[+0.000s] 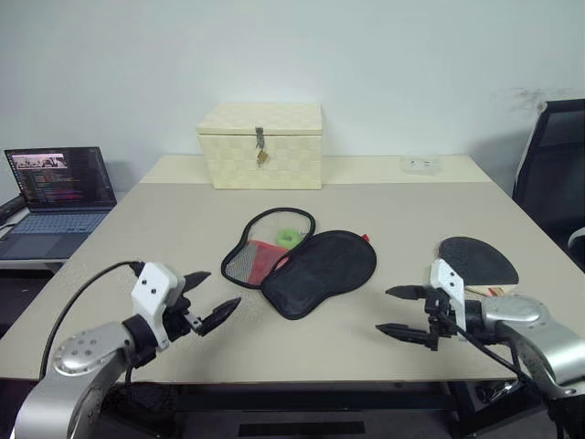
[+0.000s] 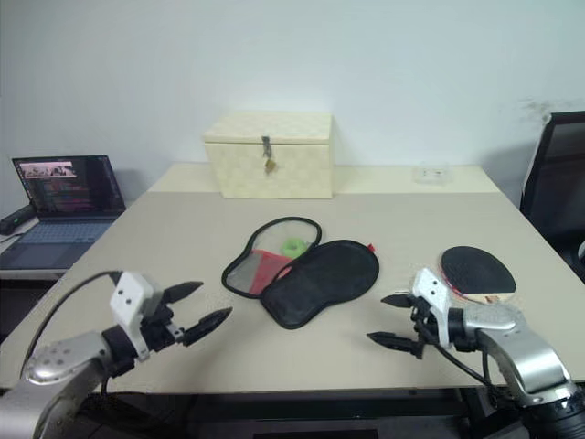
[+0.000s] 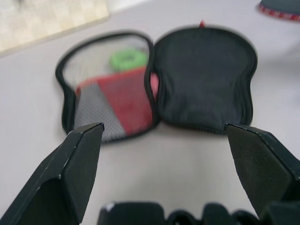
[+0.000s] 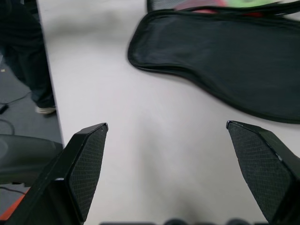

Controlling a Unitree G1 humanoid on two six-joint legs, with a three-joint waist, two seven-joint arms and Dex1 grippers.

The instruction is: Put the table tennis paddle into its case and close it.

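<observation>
Starting out, by the look of it: nothing grasped yet, paddle outside its pouch. Left gripper (image 1: 208, 300) spread wide and empty above the near edge of the table (image 1: 183, 206), aimed at the case (image 1: 302, 261). Right gripper (image 1: 407, 313) likewise spread and empty, hanging just in front of the table tennis paddle (image 1: 477, 262).

Lying unzipped and folded flat open at mid-table, that case: soft black fabric on the right half, a red panel and grey mesh inside the left half, with a small green ring (image 1: 291, 238) tucked in. Resting well to the right of it, near the table's right edge, the rigid bat with round black rubber face up and pale handle toward the robot.

Next, probably: moving both empty grippers in toward the open case.

Standing behind, a cream woven box (image 1: 261, 144) with metal latch.
</observation>
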